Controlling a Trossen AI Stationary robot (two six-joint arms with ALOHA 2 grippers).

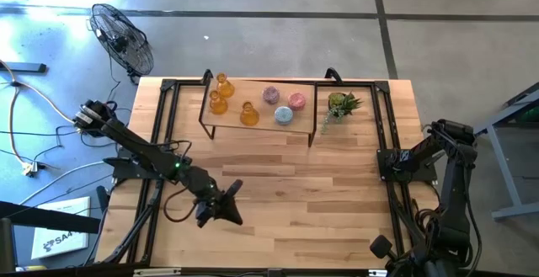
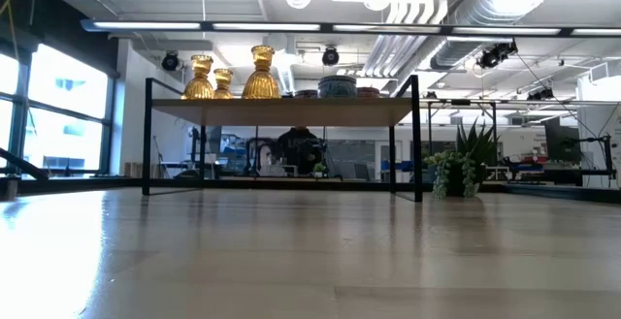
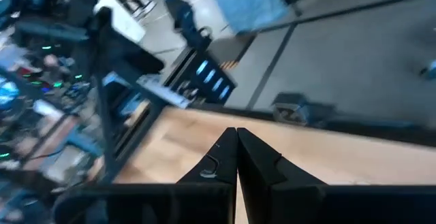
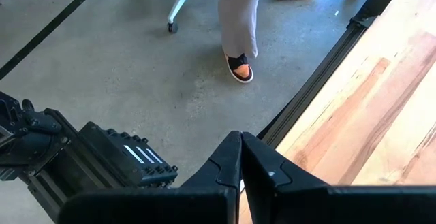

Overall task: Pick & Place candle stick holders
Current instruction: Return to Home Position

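All six holders (image 1: 248, 113) are on the shelf (image 1: 244, 88) at the table's (image 1: 286, 184) far edge. Three amber ones are at its left end, with two pink and a blue toward the right. The plant (image 1: 341, 104) stands on the table just beside the shelf's right legs. Between the shelf and the near edge there's a wide run of plain wood.

Left gripper (image 3: 236, 134) hangs over the front-left part, fingers pressed together, holding nothing. Right gripper (image 4: 240, 137) is tucked by the right rail, also closed up and empty, with a person's foot (image 4: 238, 67) on the floor beyond it. There's a fan (image 1: 122, 37) off the far-left corner. A white sheet (image 1: 63, 237) on the floor has print on it, too small to read.
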